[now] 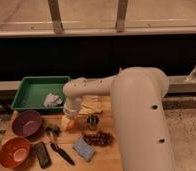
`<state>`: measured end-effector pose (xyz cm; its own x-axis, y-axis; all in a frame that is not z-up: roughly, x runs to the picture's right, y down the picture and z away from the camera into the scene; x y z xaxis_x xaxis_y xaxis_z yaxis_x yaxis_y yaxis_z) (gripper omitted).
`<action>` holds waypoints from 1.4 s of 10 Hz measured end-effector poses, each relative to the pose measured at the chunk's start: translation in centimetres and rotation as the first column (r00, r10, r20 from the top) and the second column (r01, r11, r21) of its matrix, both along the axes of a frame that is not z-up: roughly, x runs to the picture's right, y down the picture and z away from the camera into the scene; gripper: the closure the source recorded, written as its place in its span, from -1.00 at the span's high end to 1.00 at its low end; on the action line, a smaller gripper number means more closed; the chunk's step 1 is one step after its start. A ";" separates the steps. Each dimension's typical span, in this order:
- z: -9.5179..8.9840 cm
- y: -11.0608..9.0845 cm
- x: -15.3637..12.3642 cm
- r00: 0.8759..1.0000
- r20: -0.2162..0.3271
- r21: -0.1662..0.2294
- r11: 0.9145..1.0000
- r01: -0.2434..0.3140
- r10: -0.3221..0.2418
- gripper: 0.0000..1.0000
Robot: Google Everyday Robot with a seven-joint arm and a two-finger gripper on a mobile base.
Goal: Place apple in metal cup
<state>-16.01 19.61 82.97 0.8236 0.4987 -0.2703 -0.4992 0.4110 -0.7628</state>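
The apple is a small yellow-orange fruit on the wooden table, left of the metal cup. The cup is a small dark shiny cylinder that stands upright about one apple-width to the apple's right. My gripper hangs down from the pale arm, right over the apple with its fingers around its sides. The gripper's tips show, but blurry. The cup's inside does not show.
A green tray with a crumpled white thing sits behind. A purple bowl and an orange bowl are at the left. Dark grapes, a blue sponge and black tools lie in front.
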 end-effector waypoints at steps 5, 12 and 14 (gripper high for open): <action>-2.2 -2.2 -0.6 0.999 -0.001 0.021 0.999 0.034 -0.034 -1.00; -7.7 -9.2 6.3 0.976 -0.214 0.051 0.998 0.048 -0.036 -1.00; -8.4 -8.4 10.8 0.956 -0.292 0.037 0.999 -0.002 0.013 -1.00</action>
<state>-5.23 11.21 74.55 0.7077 0.5184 -0.4801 -0.7011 0.4308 -0.5683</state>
